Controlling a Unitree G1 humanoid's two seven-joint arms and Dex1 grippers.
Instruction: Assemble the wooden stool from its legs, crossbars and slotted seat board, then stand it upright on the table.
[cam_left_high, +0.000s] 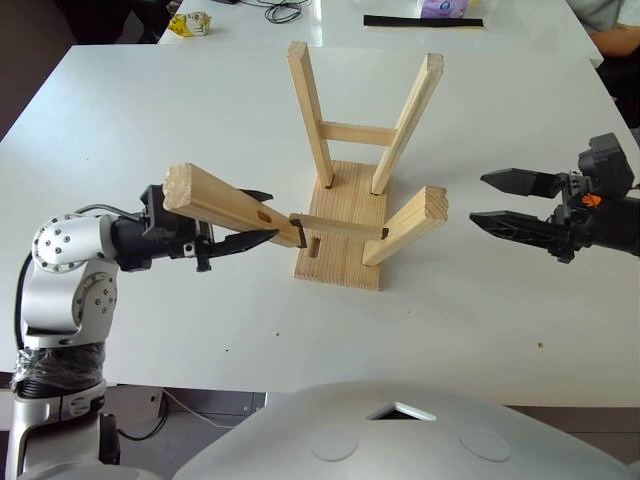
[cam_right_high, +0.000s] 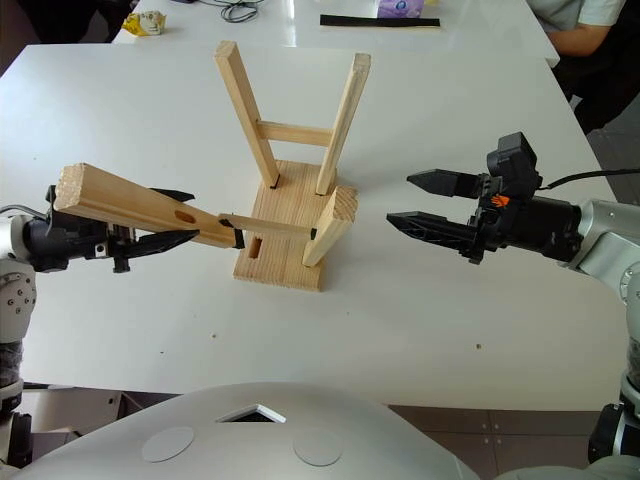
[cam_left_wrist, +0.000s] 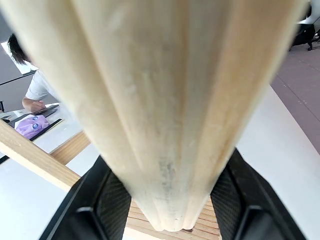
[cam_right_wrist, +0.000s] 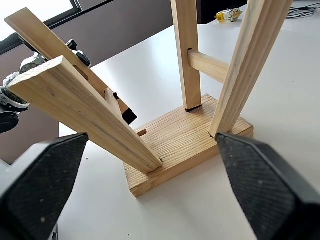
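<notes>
The slotted seat board (cam_left_high: 345, 262) lies flat on the white table (cam_left_high: 150, 110). At its far end two legs (cam_left_high: 310, 110) stand upright, joined by a crossbar (cam_left_high: 358, 133). The near pair tilts: my left gripper (cam_left_high: 272, 216) is shut on the left leg (cam_left_high: 215, 200), which is held off the board's left side and fills the left wrist view (cam_left_wrist: 160, 100). A crossbar (cam_left_high: 335, 228) not yet joined to it is fixed in the right leg (cam_left_high: 408, 222), whose lower end rests on the board. My right gripper (cam_right_high: 398, 197) hangs open to the right of the stool, its fingers (cam_right_wrist: 45, 185) apart from the wood.
A yellow packet (cam_left_high: 190, 23), a black strip (cam_left_high: 422, 21) and a purple item (cam_left_high: 443, 8) lie on the far table. Bare tabletop stretches left, right and in front of the board up to the near edge (cam_left_high: 300, 382).
</notes>
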